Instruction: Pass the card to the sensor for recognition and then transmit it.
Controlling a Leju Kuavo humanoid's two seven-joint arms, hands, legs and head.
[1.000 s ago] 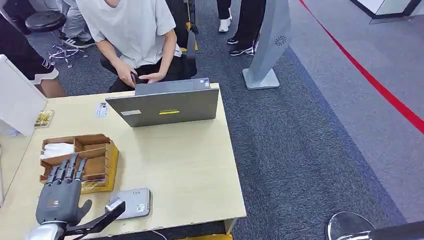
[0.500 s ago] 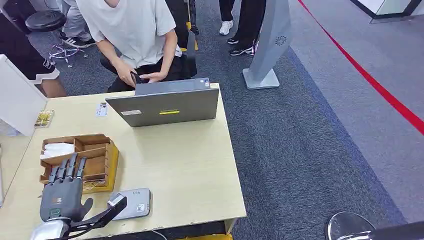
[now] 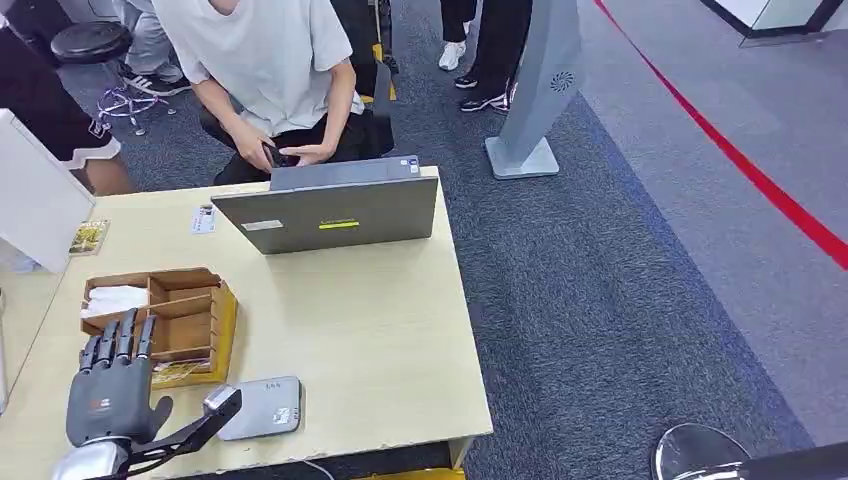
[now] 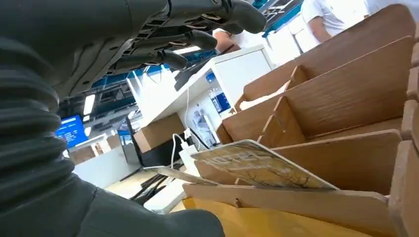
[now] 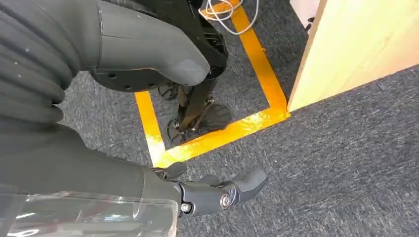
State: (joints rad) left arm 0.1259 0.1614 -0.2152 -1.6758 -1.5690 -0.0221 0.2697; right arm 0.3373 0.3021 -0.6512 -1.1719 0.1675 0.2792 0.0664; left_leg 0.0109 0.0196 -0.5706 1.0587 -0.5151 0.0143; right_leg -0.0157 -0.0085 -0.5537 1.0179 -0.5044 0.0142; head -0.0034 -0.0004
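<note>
Left robot hand point(image 3: 108, 392) hovers open, fingers spread, before the compartmented wooden organiser box point(image 3: 205, 305); reach into the near slot and pinch the patterned yellow card point(image 4: 259, 165) by its raised edge.

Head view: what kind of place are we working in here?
Probably an office or demo hall: a wooden desk on grey carpet, an open laptop with a seated person behind it, a red barrier belt, and a freestanding grey kiosk stand.
</note>
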